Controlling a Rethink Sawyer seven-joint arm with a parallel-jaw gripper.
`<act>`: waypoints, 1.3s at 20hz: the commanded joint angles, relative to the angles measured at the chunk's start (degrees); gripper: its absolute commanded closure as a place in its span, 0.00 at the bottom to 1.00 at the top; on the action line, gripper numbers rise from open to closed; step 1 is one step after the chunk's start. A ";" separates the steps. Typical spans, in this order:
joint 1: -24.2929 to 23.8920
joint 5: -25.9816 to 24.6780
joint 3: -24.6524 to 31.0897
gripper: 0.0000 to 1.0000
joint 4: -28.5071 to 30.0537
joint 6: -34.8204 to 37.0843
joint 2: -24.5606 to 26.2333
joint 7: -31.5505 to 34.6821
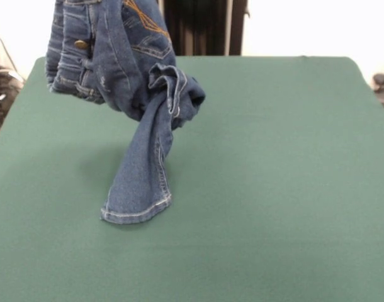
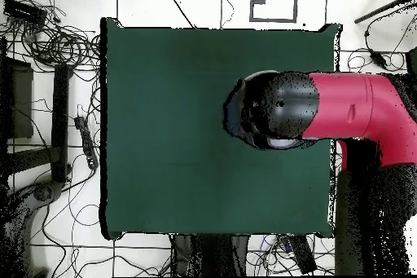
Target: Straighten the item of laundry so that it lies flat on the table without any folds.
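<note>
The jeans (image 1: 126,82) hang from the upper left of the front frame, waistband up, one leg trailing down until its hem rests on the green worktop (image 1: 274,189). Their long axis runs near vertical. The pincer itself is hidden above the frame, so its grip cannot be told.

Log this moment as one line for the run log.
jeans: lifted, bunched, one leg hem touching table | arm: over jeans, hiding gripper | flat: no
</note>
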 commanded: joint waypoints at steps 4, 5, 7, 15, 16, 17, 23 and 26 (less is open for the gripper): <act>3.18 1.41 6.96 1.00 -4.96 14.78 -0.20 -14.84; 3.30 1.35 6.97 1.00 -5.14 14.85 -0.19 -14.54; 3.35 1.36 6.98 1.00 -4.89 14.64 -0.34 -14.31; 3.37 1.11 6.75 1.00 -3.35 11.76 -0.53 -12.91; 3.20 1.14 6.55 1.00 -2.32 10.44 -0.92 -12.60; 3.26 1.05 6.44 1.00 -1.67 9.30 -0.98 -12.06; 2.21 0.36 6.06 1.00 6.57 -5.43 -0.42 -8.24; 2.04 -1.76 5.17 1.00 11.61 -16.53 -0.03 -3.86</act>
